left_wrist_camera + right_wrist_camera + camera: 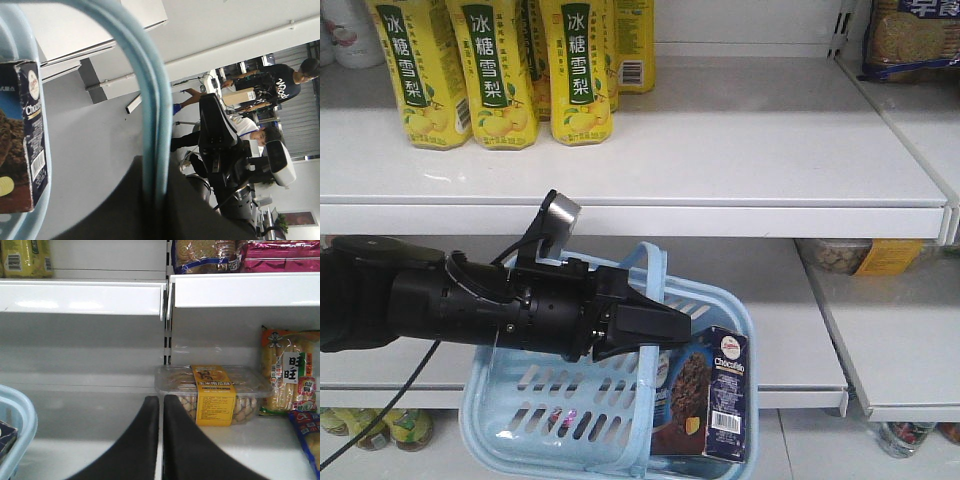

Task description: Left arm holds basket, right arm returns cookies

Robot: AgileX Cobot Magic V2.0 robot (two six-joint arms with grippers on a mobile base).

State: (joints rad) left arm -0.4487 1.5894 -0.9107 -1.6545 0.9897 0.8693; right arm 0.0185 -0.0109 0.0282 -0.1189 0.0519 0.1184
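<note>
Bare shelf (85, 415) lies open ahead — a clear snack tub (215, 395) blocks right, the basket (27, 417) left.

white shelves (720, 150), yellow drink packs (500, 70) on top (cracker packet (910, 40) farther right)

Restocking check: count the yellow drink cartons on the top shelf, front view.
6 visible. On the top shelf, a front row of three: left carton, middle carton, right carton. Three more cartons peek out behind them. More may hide behind.
</note>
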